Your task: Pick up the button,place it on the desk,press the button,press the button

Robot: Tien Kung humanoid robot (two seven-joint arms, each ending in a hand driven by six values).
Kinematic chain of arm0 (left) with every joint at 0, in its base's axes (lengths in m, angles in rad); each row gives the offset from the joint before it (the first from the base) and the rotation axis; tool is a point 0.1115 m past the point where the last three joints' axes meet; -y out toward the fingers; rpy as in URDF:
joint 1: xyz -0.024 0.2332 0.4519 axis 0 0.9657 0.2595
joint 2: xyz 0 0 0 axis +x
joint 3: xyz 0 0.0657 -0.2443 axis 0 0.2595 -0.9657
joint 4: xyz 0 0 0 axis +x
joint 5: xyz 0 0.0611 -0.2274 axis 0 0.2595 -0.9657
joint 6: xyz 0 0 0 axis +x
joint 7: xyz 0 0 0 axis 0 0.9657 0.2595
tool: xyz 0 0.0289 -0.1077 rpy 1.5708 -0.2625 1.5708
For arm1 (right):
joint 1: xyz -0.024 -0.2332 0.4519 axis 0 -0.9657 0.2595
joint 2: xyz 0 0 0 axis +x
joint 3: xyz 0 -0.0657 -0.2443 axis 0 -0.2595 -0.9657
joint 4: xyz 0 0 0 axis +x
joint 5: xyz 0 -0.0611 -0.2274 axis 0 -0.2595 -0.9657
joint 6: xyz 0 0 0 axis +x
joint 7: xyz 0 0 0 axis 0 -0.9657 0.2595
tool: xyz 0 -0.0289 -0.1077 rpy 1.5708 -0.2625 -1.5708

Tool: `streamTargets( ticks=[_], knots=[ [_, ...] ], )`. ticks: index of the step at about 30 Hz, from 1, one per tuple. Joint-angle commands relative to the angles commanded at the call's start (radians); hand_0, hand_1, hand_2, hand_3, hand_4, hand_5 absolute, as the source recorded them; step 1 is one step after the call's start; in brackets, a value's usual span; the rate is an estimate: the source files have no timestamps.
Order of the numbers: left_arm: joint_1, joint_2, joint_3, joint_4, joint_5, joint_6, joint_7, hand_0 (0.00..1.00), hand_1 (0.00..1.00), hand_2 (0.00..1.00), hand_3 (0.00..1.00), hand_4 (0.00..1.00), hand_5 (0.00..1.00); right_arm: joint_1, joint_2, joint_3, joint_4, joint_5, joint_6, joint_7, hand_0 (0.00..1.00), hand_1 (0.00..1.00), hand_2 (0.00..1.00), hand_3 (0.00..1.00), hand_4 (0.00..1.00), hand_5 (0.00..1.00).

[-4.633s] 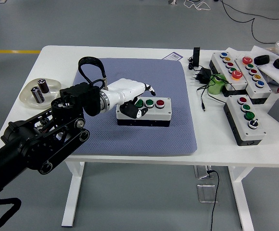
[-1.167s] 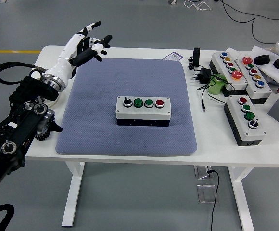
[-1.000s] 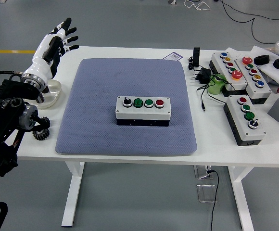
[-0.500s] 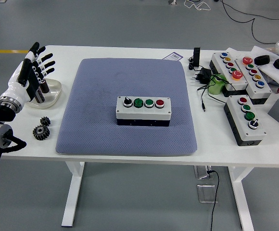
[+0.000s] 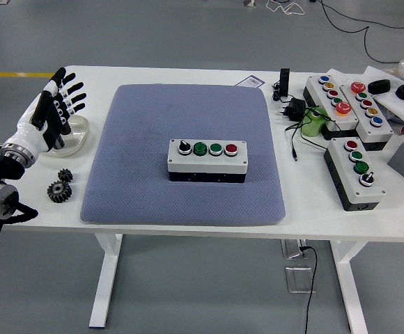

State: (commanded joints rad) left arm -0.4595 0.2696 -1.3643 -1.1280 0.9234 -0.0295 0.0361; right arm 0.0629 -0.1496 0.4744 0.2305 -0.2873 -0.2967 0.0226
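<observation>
White counter (image 5: pixel 188 233), blue mat (image 5: pixel 188 125), button box (image 5: pixel 207 160) centred. Left hand (image 5: pixel 45 115) far left, fingers (image 5: pixel 73 97) spread, empty. Well above dish (image 5: pixel 76 136) on return.

The scene is brightly and evenly lit from overhead, with soft light that leaves only faint, short shadows under the button box (image 5: pixel 207 160) on the blue mat (image 5: pixel 184 154) and beneath the white table (image 5: pixel 188 223) on the grey floor. The picture is sharp across the middle, and the coloured caps on the box show small pale glints, while the white tabletop is close to washed out but keeps its edges. Toward the left edge the white hand (image 5: pixel 47 111) looks slightly soft, and the table's lines bow a little near the corners.
</observation>
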Motion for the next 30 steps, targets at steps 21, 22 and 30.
streamTargets(
  ticks=[21,22,30],
  knots=[
    [0.007,-0.010,0.010,-0.001,-0.051,0.094,-0.065,0.902,0.910,0.949,0.966,0.737,0.998,0.004,0.000,-0.016,-0.001,0.004,0.001,-0.002,0.639,0.546,0.577,0.630,0.235,0.260],
    [0.009,-0.009,0.008,-0.001,-0.051,0.093,-0.064,0.902,0.910,0.949,0.966,0.737,0.998,0.003,0.000,-0.017,-0.001,0.004,0.001,-0.002,0.639,0.546,0.577,0.630,0.235,0.260],
    [0.012,-0.004,-0.005,-0.003,-0.035,0.075,-0.046,0.902,0.909,0.946,0.964,0.737,0.998,0.005,0.000,-0.029,-0.001,0.003,0.000,-0.001,0.639,0.546,0.577,0.630,0.235,0.260]
  ],
)
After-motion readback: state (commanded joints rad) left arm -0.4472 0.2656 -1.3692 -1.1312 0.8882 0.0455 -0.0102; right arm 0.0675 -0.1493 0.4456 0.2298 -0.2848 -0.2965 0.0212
